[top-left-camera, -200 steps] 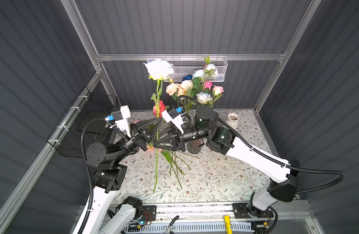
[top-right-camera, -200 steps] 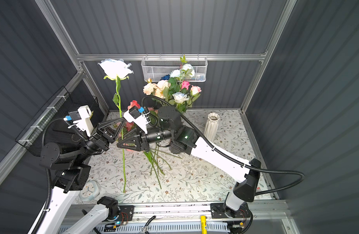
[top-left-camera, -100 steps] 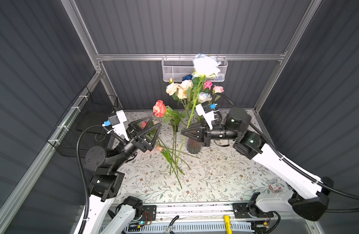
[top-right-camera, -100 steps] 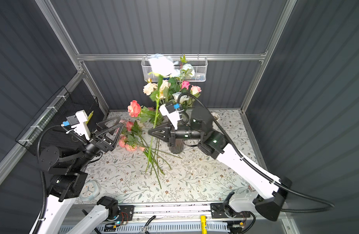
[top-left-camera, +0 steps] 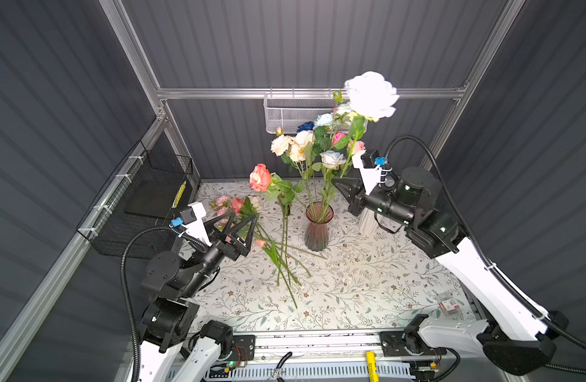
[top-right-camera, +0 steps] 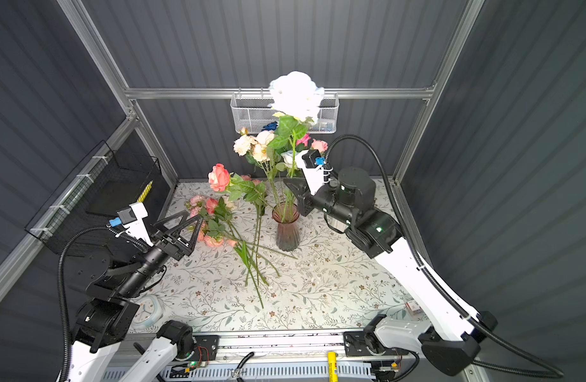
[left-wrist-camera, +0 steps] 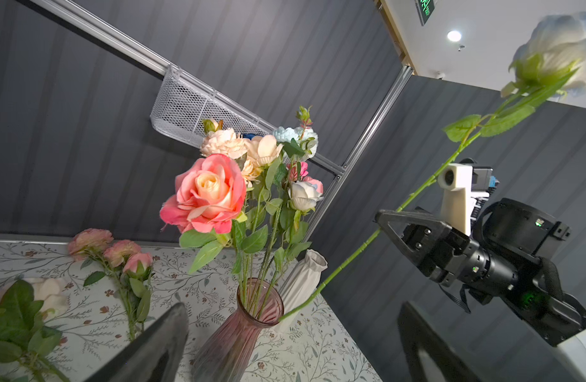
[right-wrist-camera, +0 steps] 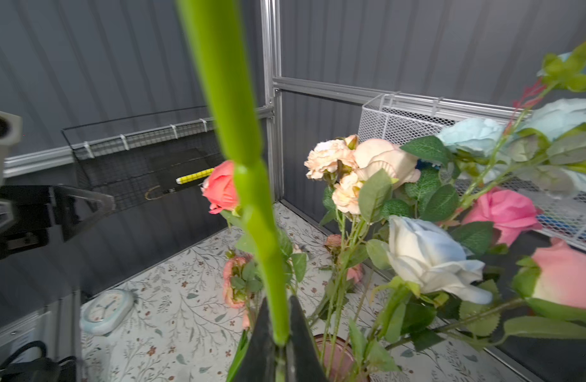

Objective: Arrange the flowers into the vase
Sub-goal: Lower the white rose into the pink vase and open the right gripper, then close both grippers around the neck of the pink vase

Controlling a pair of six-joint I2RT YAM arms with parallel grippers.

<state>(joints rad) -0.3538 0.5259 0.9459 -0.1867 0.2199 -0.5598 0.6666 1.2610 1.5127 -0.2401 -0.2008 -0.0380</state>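
- the right gripper is clamped on the green stem of a long white rose with a big fluffy head; it pinches roughly mid-stem, below the leaves, and the right wrist view shows both jaws tight against it
- the white rose hangs tilted in the air, head up high and leaning away from the bunch, lower end down by the ribbed pink glass vase; in the left wrist view the tip sits right at the lip, and it's impossible to tell if it's actually inside
- the left gripper is spread wide with nothing in it, hovering over the loose pile of pink and peach flowers lying on the floral-print tabletop
- the pink glass vase already holds a bunch of cream, peach, pink and pale blue blooms, so the neck looks crowded
- handling guess: light, probably a fake flower, but top-heavy, on a thin springy stem that looks smooth and slippery, so it can pivot in the jaws and the head flops wherever
- best hold is likely bare stem between the leaf nodes, never petals or leaves, since those crush and slide
- a lower grip would probably steer the tip better
- the glass vase looks tall and narrow, likely tippy if the stem shoves its rim sideways, and a white ribbed ceramic vase stands just beside it
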